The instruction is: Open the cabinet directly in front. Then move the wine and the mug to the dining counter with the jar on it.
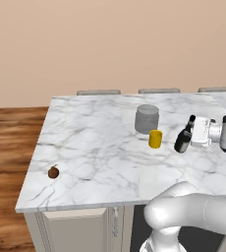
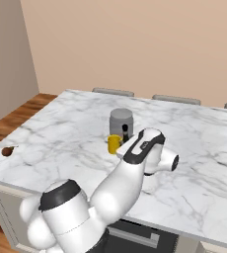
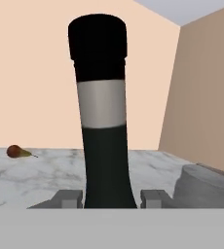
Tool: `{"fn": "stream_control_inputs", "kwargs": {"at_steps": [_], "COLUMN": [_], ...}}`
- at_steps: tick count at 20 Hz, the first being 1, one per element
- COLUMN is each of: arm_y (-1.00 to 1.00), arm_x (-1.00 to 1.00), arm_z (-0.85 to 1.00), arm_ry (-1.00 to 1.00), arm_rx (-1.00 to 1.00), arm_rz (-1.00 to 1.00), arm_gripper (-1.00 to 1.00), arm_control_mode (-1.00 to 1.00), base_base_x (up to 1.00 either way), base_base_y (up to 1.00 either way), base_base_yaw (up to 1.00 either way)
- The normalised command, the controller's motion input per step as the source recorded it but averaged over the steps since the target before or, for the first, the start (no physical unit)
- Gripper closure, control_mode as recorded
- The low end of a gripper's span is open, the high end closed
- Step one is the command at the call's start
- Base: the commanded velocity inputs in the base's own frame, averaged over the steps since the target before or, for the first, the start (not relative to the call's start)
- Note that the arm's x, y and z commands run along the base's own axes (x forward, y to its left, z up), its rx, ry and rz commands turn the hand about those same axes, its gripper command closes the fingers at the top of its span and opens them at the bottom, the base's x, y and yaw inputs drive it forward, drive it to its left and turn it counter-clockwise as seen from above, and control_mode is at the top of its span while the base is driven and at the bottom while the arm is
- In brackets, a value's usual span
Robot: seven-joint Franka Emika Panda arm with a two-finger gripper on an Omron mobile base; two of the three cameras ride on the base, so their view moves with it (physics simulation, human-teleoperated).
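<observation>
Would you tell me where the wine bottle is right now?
The wine is tilted over the dining counter, held between the fingers of the gripper, just right of the mug and near the jar in the left base view.

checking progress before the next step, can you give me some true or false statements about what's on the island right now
1. The yellow mug stands on the dining counter just in front of the jar. True.
2. The wine lies flat on the marble. False: it is tilted, held between the jaws of the gripper.
3. The jar has no lid. False: its lid is on.
4. A small brown fruit sits near the counter's left edge. True.
</observation>
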Motion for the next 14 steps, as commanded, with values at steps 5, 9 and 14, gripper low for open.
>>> {"fn": "stream_control_inputs", "kwargs": {"at_steps": [5,9,14], "arm_y": [-0.14,-0.11,-0.07], "arm_x": [0.44,0.43,0.43], "arm_z": [-0.21,-0.24,-0.26], "arm_ry": [0.00,0.00,0.00], "arm_rx": [0.00,0.00,0.00], "arm_rz": [0.00,0.00,0.00], "arm_gripper": [1.00,1.00,1.00], "arm_control_mode": [-1.00,-1.00,-1.00], "base_base_x": [0.00,0.00,0.00], "base_base_y": [0.00,0.00,0.00], "base_base_yaw": [0.00,0.00,0.00]}}
